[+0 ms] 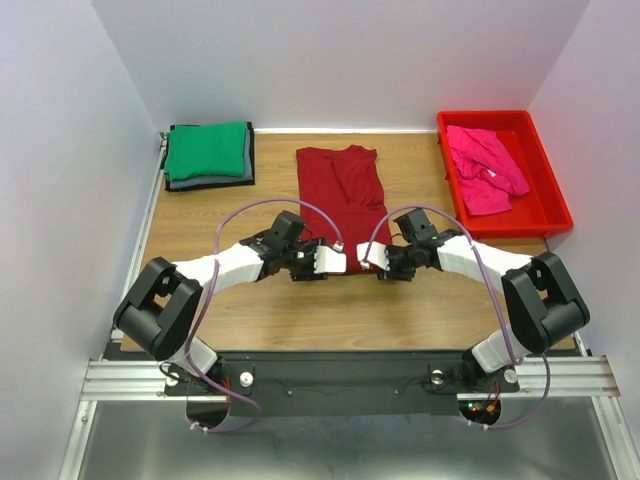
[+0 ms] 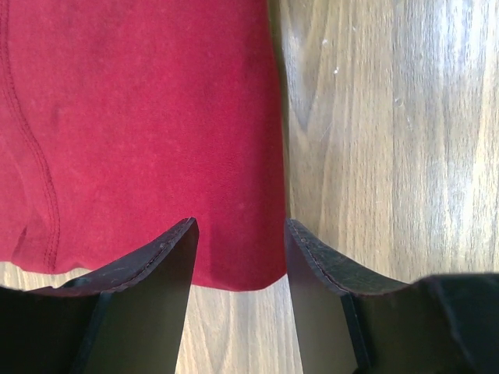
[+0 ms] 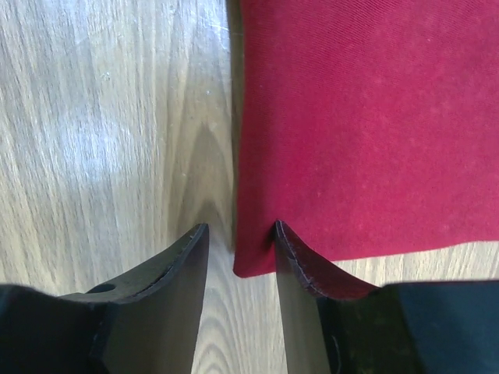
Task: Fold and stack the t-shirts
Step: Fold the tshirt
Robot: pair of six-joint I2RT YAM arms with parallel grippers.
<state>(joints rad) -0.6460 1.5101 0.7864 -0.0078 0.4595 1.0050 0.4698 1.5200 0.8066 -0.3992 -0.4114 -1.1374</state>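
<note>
The maroon t-shirt lies folded into a long strip at the table's middle. My left gripper and right gripper meet at its near hem. In the left wrist view the left gripper is open, with a hem corner of the maroon t-shirt between its jaws. In the right wrist view the right gripper is open around the other corner of the maroon t-shirt. The green t-shirt lies folded on the dark grey t-shirt at the back left. The pink t-shirt lies crumpled in the tray.
A red plastic tray stands at the back right. White walls close in the wooden table on three sides. Purple cables loop over both arms.
</note>
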